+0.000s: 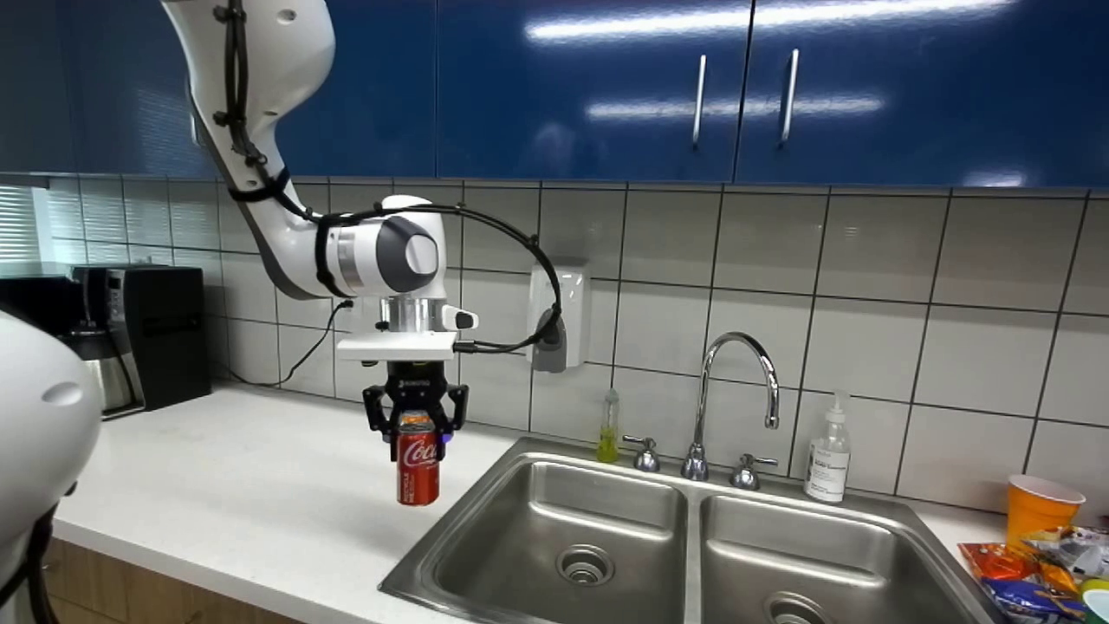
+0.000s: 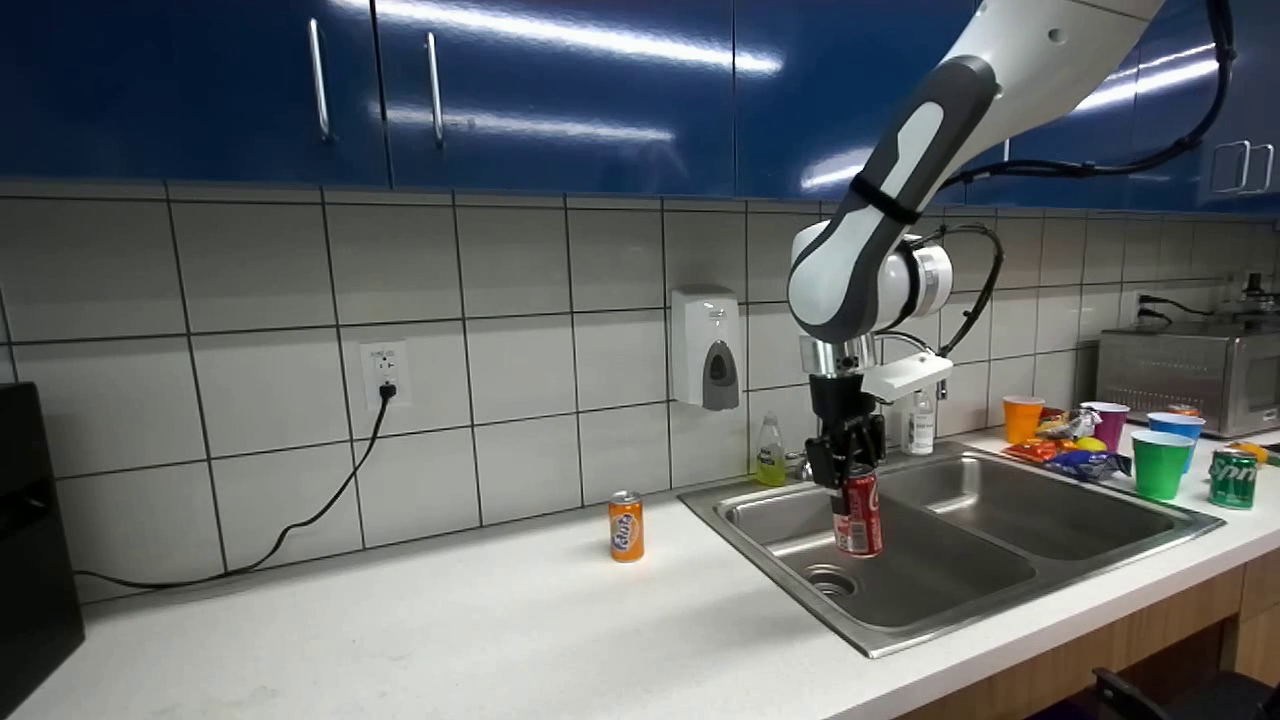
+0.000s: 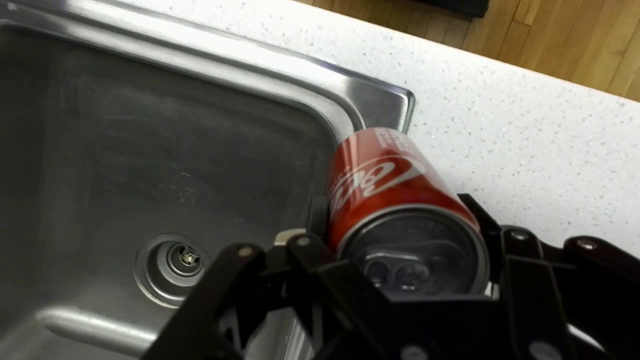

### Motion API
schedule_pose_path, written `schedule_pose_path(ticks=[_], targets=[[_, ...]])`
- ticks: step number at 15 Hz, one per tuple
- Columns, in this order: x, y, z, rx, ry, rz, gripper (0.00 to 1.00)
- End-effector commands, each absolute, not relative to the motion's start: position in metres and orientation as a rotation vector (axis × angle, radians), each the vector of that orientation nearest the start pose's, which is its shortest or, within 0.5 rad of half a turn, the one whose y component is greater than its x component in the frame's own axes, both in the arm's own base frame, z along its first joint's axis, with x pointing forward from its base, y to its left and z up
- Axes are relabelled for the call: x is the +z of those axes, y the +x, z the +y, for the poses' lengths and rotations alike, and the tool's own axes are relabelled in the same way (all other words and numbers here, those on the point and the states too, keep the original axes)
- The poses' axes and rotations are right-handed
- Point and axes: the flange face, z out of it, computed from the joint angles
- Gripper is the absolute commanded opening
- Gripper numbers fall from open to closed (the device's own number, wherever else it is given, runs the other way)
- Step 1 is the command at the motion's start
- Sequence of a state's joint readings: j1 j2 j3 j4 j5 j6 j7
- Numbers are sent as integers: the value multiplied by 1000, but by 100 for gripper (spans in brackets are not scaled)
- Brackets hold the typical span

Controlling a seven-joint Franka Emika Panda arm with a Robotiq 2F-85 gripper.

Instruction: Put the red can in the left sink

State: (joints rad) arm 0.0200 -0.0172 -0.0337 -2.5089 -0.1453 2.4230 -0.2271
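The red can [image 1: 418, 472] hangs upright in the air, held by its top part. My gripper [image 1: 419, 440] is shut on it, with a finger on each side. The can also shows in an exterior view [image 2: 858, 515]. In the wrist view the can [image 3: 385, 175] has its silver top toward the camera, between the black fingers [image 3: 402, 225]. The left sink [image 1: 511, 563] is a steel basin with a round drain. In an exterior view the can stands left of its rim; in an exterior view it overlaps the basin [image 2: 940, 570]. In the wrist view it covers a rim corner beside the basin [image 3: 225, 160].
An orange can [image 2: 627, 527] stands on the white counter [image 2: 480, 620]. The faucet [image 1: 702, 407], a yellow-green bottle [image 1: 609, 429] and a soap bottle [image 1: 829, 455] stand behind the sink. The right basin [image 1: 797, 546], cups and snack bags [image 2: 1085, 462] are farther right.
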Motion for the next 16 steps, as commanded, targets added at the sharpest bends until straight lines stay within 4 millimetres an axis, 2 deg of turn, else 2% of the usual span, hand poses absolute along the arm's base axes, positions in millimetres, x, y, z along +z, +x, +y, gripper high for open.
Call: schedule_pose_path(ticks=[1, 9, 16], targets=[[285, 448, -29, 129, -3220, -471, 38], [262, 447, -77, 180, -3269, -375, 38], [229, 457, -112, 184, -3317, -275, 38]])
